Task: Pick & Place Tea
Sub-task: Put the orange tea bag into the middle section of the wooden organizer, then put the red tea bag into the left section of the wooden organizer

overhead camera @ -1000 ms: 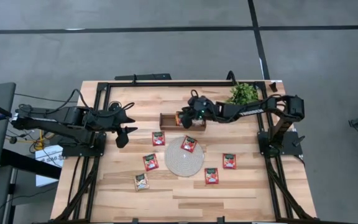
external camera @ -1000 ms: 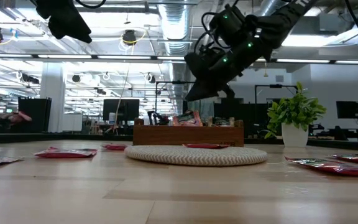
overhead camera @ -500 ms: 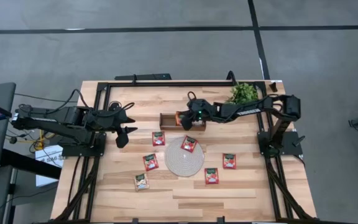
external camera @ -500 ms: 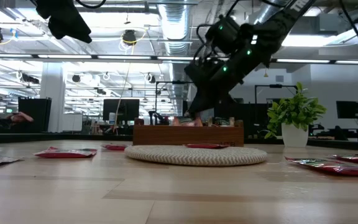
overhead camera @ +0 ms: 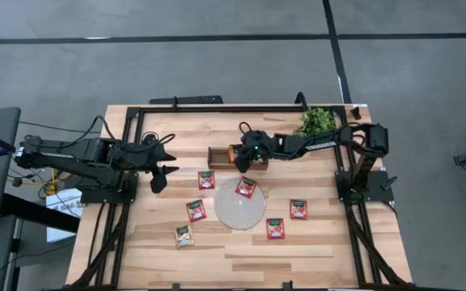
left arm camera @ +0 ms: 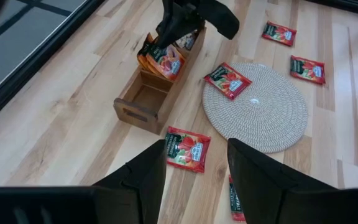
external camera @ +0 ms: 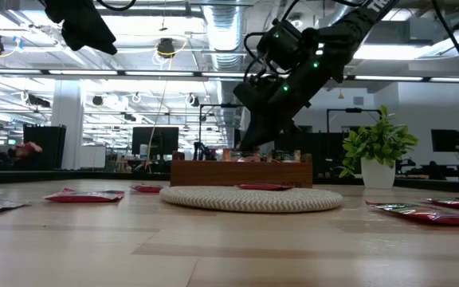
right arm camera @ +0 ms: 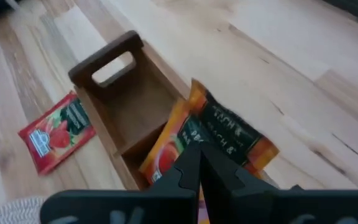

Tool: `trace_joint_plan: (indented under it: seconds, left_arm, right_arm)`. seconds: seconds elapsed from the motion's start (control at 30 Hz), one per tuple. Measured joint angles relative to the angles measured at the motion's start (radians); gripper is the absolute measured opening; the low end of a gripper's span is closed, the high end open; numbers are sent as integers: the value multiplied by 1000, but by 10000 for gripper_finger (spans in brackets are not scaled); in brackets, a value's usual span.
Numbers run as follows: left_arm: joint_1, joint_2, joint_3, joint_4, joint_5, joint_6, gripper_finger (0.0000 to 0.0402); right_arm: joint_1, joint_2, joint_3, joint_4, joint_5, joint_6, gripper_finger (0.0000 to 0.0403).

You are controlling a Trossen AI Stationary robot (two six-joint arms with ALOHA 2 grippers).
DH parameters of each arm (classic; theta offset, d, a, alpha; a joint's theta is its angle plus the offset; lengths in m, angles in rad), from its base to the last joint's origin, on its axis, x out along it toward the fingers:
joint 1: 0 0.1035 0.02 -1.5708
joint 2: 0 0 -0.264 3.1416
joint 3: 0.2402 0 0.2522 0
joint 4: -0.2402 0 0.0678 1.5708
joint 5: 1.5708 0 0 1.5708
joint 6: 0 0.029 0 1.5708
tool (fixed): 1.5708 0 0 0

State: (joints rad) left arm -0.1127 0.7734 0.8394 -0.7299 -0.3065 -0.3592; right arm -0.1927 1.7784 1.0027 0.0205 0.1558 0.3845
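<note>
Although partly underway, looks well short of done: finds a small bunch of tea sachets (right arm camera: pixel 185 140) stood on edge in the middle compartment of the wooden tray (overhead camera: pixel 217 156), at centre of the high view, and counts six more lying loose on the counter (overhead camera: pixel 314 242). Places those as one on the round woven mat (overhead camera: pixel 239 208), namely the sachet on the mat (overhead camera: pixel 246 187), one just left of the mat's upper edge (overhead camera: pixel 206 179), two at lower left (overhead camera: pixel 196 210) (overhead camera: pixel 184 235) and two at lower right (overhead camera: pixel 275 229) (overhead camera: pixel 298 209). Puts the right tool (overhead camera: pixel 243 158) low over the tray, clenched, tips down at the orange sachets; cannot tell whether pinching one or only touching. Judged as dropping off or tucking in a sachet, with all six loose ones left to fetch. Has the left tool (overhead camera: pixel 165 168) released and waiting above the counter at left of frame, well apart from the tray. Notes a small potted plant (overhead camera: pixel 318 121) at upper right, beside the right arm, clear of the pickup spots. Sees nothing blocking the loose sachets; flags only flat sachets as hard to nip off a flat surface, and the end compartment nearest the left arm bare.
</note>
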Motion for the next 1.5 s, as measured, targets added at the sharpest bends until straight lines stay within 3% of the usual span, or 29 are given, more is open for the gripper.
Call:
trace_joint_plan:
  seconds: [0.27,0.43,0.7,0.93,1.07,1.2,1.5]
  left_arm:
    - [0,0,0,0,0,-1,161]
    - [0,0,0,0,0,-21,161]
    - [0,0,0,0,43,-42,161]
    - [0,8,0,16,43,-72,162]
    - [0,21,2,34,42,-106,162]
    - [0,48,2,36,42,-150,162]
    - [0,142,1,38,56,-188,162]
  right_arm:
    - [14,-13,24,16,1,-27,0]
    - [41,-85,63,-57,-18,-131,0]
    - [150,-361,86,-631,-83,-221,1]
    - [289,-530,86,-1060,-85,78,1]
    - [403,-528,85,-1139,-116,201,14]
    - [497,-466,85,-1164,-123,260,53]
    - [567,-321,-1,-1154,-137,290,131]
